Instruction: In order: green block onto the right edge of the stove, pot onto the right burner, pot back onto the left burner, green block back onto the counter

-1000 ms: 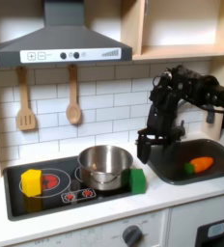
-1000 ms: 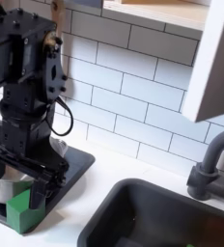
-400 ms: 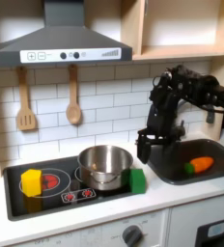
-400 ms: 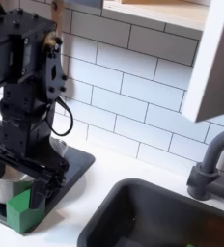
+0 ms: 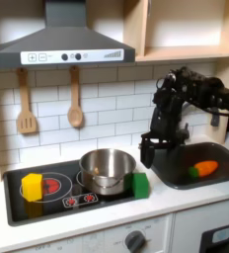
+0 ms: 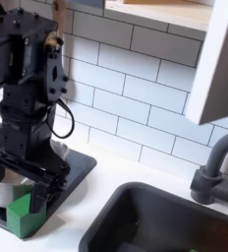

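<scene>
Below the end effector (image 5: 147, 150), whose jaws are open, the green block (image 5: 140, 184) is seen on the stove (image 5: 47, 203) edge, beside the pot (image 5: 108, 169); pot moves are judged pending.

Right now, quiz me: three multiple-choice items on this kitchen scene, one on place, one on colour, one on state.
1. Where is the green block?
A. In the sink
B. On the stove's right edge
C. Inside the pot

2. What colour is the block on the left burner?
A. Yellow
B. Blue
C. Purple

3. What is the gripper holding?
A. The pot
B. The carrot
C. Nothing

Answers: B, it sits on the stove beside the pot. A, the yellow block shows there. C, the gripper hangs above the counter, clear of everything.
</scene>
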`<state>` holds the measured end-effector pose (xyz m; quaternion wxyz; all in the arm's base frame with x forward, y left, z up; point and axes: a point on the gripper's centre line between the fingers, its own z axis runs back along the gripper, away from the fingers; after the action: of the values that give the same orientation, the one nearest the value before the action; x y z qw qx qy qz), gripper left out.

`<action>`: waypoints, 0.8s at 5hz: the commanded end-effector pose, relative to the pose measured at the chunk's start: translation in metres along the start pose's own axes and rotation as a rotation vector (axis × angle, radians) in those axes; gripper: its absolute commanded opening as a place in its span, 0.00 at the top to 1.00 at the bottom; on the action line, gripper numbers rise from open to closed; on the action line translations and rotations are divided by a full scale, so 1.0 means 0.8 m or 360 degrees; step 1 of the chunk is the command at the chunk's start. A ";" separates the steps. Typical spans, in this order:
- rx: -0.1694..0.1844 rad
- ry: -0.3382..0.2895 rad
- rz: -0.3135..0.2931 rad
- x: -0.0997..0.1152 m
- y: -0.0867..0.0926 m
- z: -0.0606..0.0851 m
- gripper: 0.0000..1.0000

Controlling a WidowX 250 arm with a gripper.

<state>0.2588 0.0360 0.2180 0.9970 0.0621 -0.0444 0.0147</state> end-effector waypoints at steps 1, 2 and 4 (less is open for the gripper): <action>-0.0026 0.0011 -0.0004 -0.026 -0.006 0.002 0.00; -0.0064 0.0022 0.0021 -0.037 -0.010 0.005 0.00; -0.0183 0.0109 0.0085 -0.059 -0.025 -0.001 0.00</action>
<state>0.2121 0.0159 0.2112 0.9990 0.0043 -0.0152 0.0407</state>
